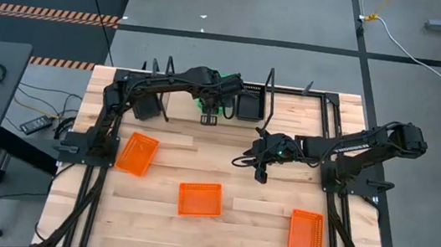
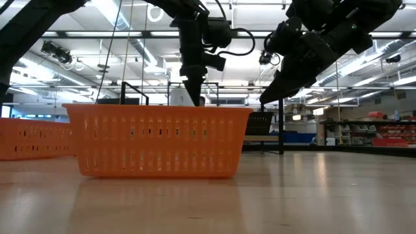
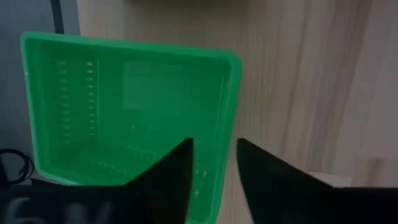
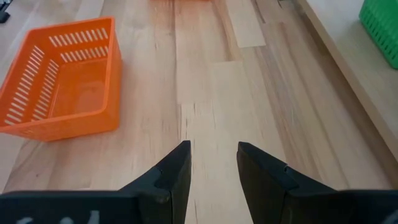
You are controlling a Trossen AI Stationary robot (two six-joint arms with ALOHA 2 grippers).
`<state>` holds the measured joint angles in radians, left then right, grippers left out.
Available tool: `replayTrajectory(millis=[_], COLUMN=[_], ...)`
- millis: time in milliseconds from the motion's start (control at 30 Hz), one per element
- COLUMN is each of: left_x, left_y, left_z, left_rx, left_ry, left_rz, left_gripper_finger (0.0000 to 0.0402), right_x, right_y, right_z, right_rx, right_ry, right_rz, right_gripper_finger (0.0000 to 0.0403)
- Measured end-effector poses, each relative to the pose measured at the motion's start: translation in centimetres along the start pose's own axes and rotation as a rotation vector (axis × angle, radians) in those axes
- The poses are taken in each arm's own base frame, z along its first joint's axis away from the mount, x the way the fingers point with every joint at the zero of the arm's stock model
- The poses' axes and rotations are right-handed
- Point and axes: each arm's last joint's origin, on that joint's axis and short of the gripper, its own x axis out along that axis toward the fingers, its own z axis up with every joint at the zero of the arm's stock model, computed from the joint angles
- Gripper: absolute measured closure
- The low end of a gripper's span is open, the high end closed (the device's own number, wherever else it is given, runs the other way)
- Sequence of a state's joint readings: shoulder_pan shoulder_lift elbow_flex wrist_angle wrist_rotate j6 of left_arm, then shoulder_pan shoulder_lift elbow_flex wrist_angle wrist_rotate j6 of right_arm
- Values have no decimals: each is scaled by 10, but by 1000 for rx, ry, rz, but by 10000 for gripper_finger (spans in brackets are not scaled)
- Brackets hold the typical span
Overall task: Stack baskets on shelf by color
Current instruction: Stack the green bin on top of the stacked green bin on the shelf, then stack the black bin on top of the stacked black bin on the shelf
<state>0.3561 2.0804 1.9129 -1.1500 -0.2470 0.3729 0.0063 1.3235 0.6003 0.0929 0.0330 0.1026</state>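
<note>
On the near table, three orange baskets wait: one left (image 1: 137, 153), one centre (image 1: 199, 198), one right (image 1: 306, 234). At the far shelf (image 1: 290, 107), the left gripper (image 3: 214, 171) hangs over the green basket (image 3: 127, 106), fingers parted astride its rim wall, seemingly just letting go; a black basket (image 1: 249, 105) sits beside it. The right gripper (image 4: 213, 168) hovers mid-table, fingers apart and empty. Next, likely, an orange basket needs fetching.

Green basket (image 3: 124, 106) on wood board (image 3: 311, 81); left gripper (image 3: 214, 168) fingers apart, straddling its wall.
</note>
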Motion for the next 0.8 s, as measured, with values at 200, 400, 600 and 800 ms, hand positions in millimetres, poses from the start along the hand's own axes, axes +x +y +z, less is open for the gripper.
replayTrajectory(millis=[200,400,600,800], left_x=[-3,-31,-48,-54], left_y=[0,5,16,-3], left_z=[-2,-2,-16,-22], left_rx=[-10,-19,-39,-116], left_ry=[20,30,150,163], left_rz=[16,21,73,-231], left_gripper_finger=[199,181,199,223], right_x=[1,2,2,2], right_y=[-1,-1,-1,2], right_z=[-6,-14,-14,-12], right_rx=[-1,1,29,19], right_ry=[13,-7,-34,-59], right_rz=[-1,0,13,26], right_gripper_finger=[267,267,267,267])
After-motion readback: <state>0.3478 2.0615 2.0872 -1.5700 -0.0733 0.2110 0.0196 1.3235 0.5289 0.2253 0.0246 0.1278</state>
